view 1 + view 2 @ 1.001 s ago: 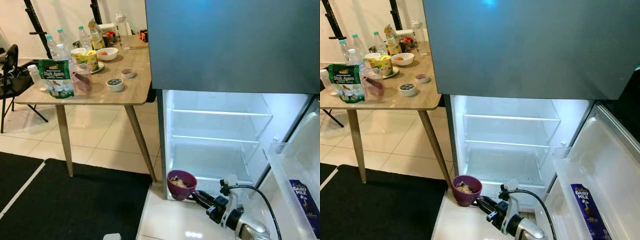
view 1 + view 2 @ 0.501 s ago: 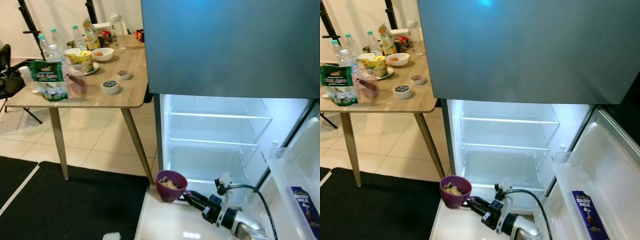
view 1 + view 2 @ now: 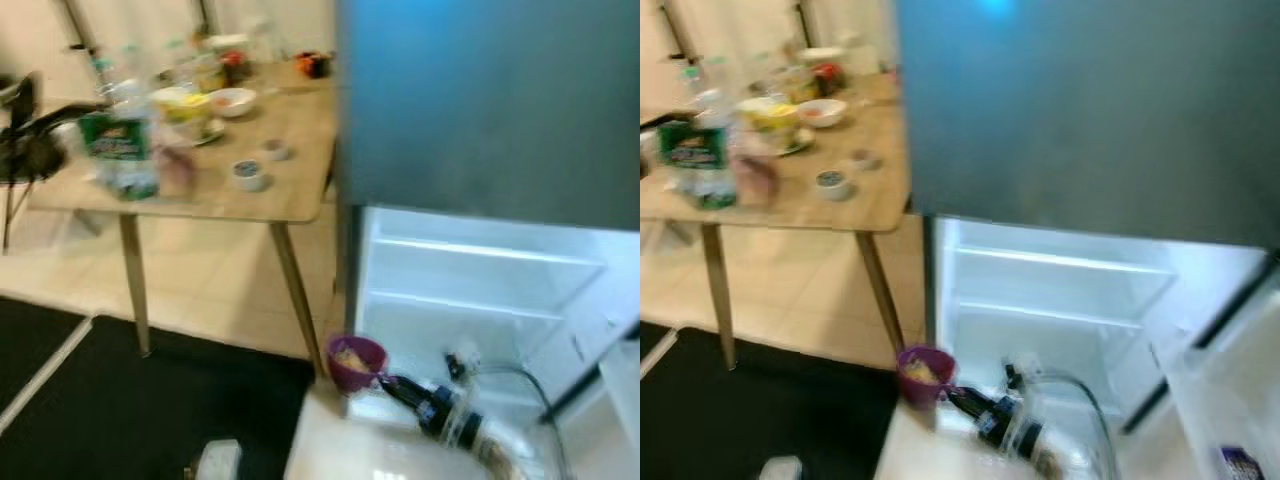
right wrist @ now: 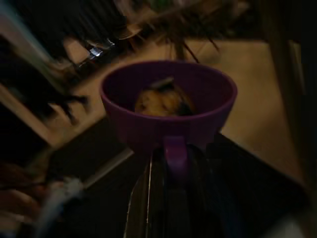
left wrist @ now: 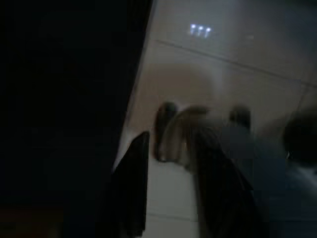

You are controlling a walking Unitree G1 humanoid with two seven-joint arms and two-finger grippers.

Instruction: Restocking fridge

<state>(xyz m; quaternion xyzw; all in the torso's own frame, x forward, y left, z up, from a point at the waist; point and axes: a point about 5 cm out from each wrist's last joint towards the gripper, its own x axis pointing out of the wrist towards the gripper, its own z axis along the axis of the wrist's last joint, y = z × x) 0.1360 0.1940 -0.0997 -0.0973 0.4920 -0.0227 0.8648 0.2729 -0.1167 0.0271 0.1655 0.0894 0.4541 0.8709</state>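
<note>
- Right gripper (image 3: 385,379), seen from the left eye, is clamped on the stub handle of a purple cup (image 3: 355,362) with food in it. It carries the cup low, just in front of the open fridge (image 3: 480,300), near the bottom left corner of the opening. Holding it by the handle with the rim level looks meant to keep the contents from spilling. The picture is blurred, so the camera is probably moving.
- Right eye view: the same cup hangs beside the fridge's left wall, below the two white shelves (image 3: 1060,265), which look bare. My judgement is that the cup is being carried away from the fridge, toward the table. A wooden table (image 3: 790,205) to the robot's left carries bottles, bowls and a green packet (image 3: 695,160), likely stock waiting its turn. A Dairy Milk carton (image 3: 1240,465) sits in the door rack at the lower right.
- Left wrist view: very dark; pale floor tiles and blurred dark shapes that may be the left gripper's fingers. I cannot tell how they stand. This arm seems to hang idle.
- Right wrist view: both black fingers (image 4: 148,198) pinch the cup's handle from either side, a firm hold with the rim level, the brownish food (image 4: 163,101) resting in the bottom.
</note>
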